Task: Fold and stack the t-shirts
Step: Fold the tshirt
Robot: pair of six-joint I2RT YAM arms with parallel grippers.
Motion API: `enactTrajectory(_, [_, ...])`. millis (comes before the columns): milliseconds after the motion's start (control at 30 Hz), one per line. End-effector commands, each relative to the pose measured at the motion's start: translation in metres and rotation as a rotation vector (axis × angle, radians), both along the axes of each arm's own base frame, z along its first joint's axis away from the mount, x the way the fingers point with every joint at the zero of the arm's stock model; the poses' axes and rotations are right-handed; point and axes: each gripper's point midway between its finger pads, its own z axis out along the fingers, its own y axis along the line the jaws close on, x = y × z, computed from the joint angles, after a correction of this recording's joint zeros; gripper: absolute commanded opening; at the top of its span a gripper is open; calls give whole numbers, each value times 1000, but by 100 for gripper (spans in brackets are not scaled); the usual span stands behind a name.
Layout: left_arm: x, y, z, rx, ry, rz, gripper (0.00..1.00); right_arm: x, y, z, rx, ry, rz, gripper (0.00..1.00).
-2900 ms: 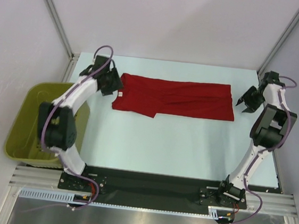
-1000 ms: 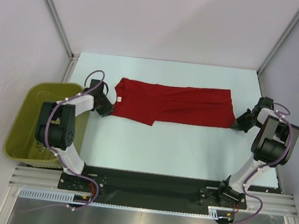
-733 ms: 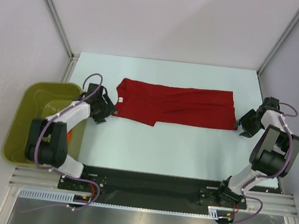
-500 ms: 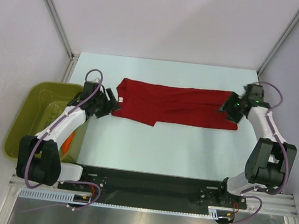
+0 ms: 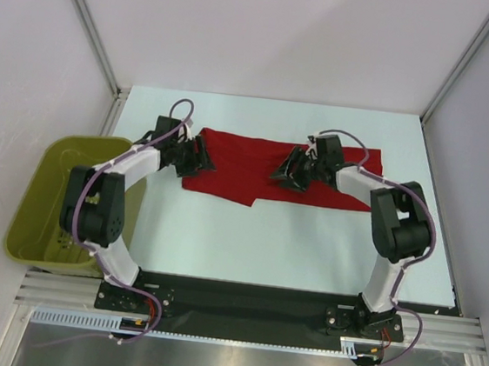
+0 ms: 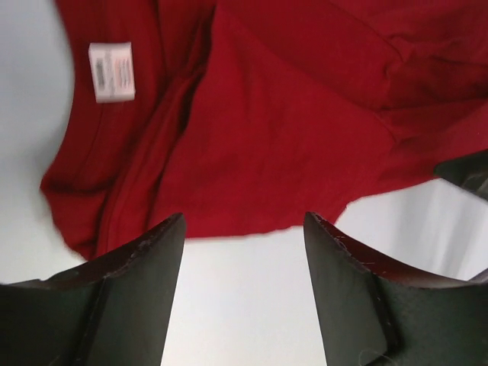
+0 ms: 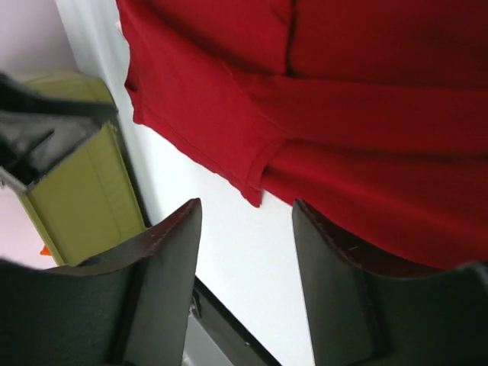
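One dark red t-shirt [image 5: 246, 167] lies flat as a long folded strip across the far half of the table. Its white neck label [image 6: 112, 71] marks the left end. My left gripper [image 5: 197, 154] hovers over that neck end, open; in the left wrist view the gripper [image 6: 244, 221] has only the shirt's near hem and bare table between its fingers. My right gripper [image 5: 288, 172] is over the middle of the shirt, open and empty. In the right wrist view the gripper [image 7: 245, 204] frames the tip of a folded-in flap of the shirt [image 7: 343, 114].
An olive-green basket [image 5: 33, 213] stands off the table's left edge and also shows in the right wrist view as the basket [image 7: 76, 198]. The pale table [image 5: 290, 249] runs bare between the shirt and the arm bases. Walls close in on three sides.
Only the right arm has swung inward from the shirt's end. The right gripper went from the right end to the middle, the left stayed at the neck end. The shirt lies much as before.
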Motion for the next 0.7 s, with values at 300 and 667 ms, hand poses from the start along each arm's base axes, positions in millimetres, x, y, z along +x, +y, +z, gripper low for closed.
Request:
enactTrajectory(300, [61,-13,7,18,-86,-114,61,17,46,-17,127,45,-29,39])
enactTrajectory(667, [56,-13,24,-5,-93,-108,60,21,54,-27,167,74,-55,37])
